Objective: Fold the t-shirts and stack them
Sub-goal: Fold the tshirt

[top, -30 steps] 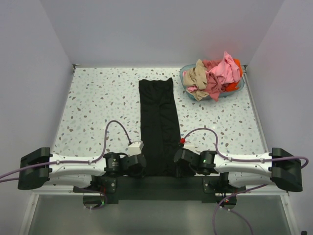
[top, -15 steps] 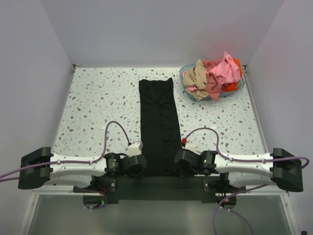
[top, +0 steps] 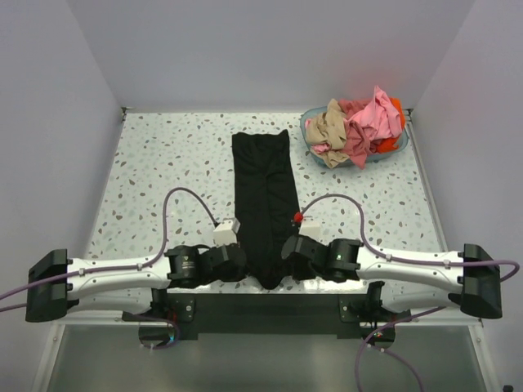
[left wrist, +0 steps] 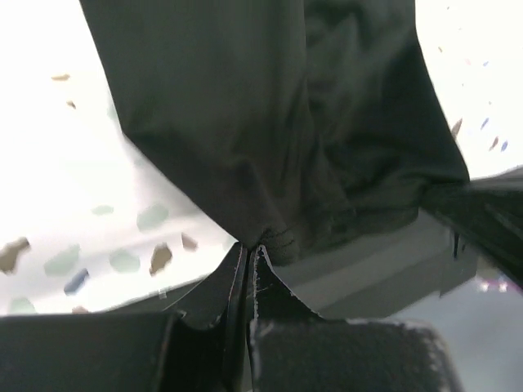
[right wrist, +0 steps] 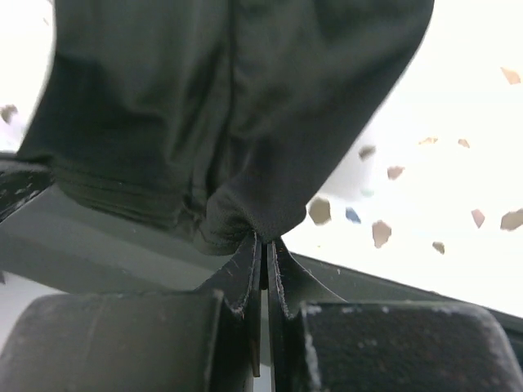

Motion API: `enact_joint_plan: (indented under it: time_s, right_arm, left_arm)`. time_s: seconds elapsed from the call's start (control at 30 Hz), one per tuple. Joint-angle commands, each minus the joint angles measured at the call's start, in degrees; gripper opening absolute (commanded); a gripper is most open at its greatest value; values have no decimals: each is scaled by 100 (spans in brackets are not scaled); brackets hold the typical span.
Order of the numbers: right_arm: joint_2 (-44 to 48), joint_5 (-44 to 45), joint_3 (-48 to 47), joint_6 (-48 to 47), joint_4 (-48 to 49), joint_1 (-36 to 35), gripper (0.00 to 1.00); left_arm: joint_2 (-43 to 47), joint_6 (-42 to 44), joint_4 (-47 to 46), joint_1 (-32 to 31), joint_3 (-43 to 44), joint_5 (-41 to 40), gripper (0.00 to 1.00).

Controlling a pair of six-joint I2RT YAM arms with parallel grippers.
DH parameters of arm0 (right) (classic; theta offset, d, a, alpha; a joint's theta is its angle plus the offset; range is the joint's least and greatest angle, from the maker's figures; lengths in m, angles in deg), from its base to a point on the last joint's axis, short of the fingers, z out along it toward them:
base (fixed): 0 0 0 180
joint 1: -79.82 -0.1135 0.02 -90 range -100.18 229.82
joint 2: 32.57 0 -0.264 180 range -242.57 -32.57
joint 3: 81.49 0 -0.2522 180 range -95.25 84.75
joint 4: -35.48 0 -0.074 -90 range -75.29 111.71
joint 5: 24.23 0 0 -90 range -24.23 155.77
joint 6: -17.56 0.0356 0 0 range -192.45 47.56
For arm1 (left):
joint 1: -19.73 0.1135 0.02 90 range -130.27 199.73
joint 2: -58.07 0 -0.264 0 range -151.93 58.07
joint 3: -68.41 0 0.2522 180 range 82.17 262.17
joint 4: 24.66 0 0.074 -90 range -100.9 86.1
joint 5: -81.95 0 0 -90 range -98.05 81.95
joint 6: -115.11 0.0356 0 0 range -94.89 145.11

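The left fingers point(left wrist: 214, 294) and right fingers point(right wrist: 292, 286) are each pinched shut on a near hem corner of the black t-shirt point(top: 265, 192), probably so the hem can be lifted and carried toward the collar for the next fold. The shirt lies as a long, narrow, wrinkled strip up the centre of the speckled bench point(top: 163, 163), its lower end gathered to a point. The other t-shirts point(top: 359, 122) are heaped in the basket point(top: 305, 126) at upper right.

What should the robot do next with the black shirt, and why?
Probably lift the near edge and carry it toward the far end, folding the strip in half. The left gripper and right gripper are each shut on a near corner of the black t-shirt, which lies in a long narrow strip.
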Motion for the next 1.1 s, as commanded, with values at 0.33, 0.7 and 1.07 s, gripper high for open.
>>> enact_joint_plan:
  time_s: [0.33,0.7,1.07]
  right_arm:
    - [-1289,242,-1193,-1942,773,1741,0]
    - [-2607,40,-2248,-2716,1090,2550,0]
    - [-3671,-101,-3486,-3225,1020,3201,0]
  left_arm:
    - [-862,1932,-955,1638,666,28,0]
    - [-1697,2741,-1483,2858,1114,27,0]
    - [-2910,3365,-2001,3642,2028,502,0]
